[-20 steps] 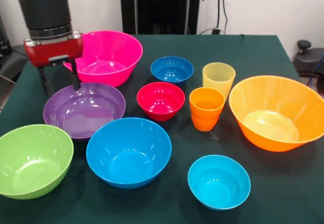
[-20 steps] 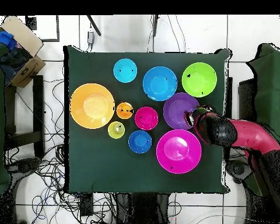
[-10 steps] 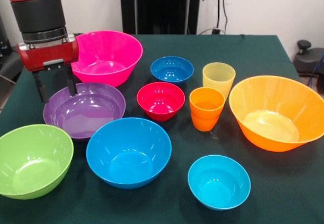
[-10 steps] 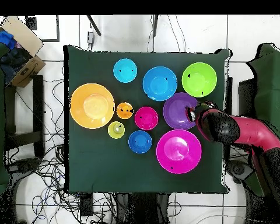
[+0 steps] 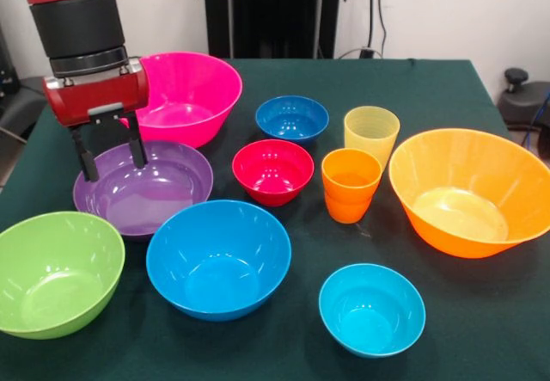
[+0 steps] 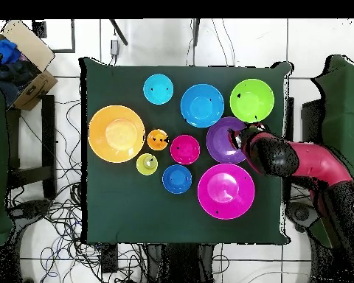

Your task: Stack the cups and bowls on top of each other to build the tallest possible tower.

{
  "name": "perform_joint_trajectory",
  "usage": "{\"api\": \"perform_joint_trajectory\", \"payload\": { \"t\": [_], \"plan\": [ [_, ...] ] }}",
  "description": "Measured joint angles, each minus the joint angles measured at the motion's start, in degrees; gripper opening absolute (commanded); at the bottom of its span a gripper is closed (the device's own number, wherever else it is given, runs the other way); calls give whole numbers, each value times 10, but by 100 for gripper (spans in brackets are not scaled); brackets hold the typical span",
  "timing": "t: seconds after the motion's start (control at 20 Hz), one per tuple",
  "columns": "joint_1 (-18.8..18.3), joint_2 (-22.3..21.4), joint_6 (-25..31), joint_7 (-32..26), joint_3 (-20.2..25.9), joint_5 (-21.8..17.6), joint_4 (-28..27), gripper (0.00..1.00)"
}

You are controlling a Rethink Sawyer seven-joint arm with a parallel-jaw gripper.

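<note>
My gripper (image 5: 113, 169) hangs open over the far left part of the purple bowl (image 5: 159, 193), both fingers above its inside, holding nothing. Behind it sits the large pink bowl (image 5: 191, 97). The lime green bowl (image 5: 53, 273), sky blue bowl (image 5: 218, 259) and small cyan bowl (image 5: 371, 310) line the near side. Red (image 5: 273, 171) and dark blue (image 5: 292, 119) small bowls sit mid-table, beside the yellow cup (image 5: 371, 133) and orange cup (image 5: 351, 183). The large orange bowl (image 5: 468, 192) is at the right. Everything stands singly; no tower shows.
The dark green table cloth (image 5: 447, 89) ends close to the green bowl at the left. From overhead the red arm (image 6: 305, 163) reaches in from the right edge over the purple bowl (image 6: 224, 140). A cardboard box (image 6: 21, 63) sits off the table.
The gripper has shifted right and a little lower, from the purple bowl's left edge to over its inside. The bowls and cups have not moved.
</note>
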Motion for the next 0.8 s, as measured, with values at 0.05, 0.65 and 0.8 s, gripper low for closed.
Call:
{"api": "perform_joint_trajectory", "payload": {
  "t": [0.05,0.65,0.8],
  "plan": [
    [0,0,0,-1,2,0,-1,100],
    [-2,19,34,-32,28,-1,-42,100],
    [-3,25,42,-40,29,-1,-51,100]
  ]
}}
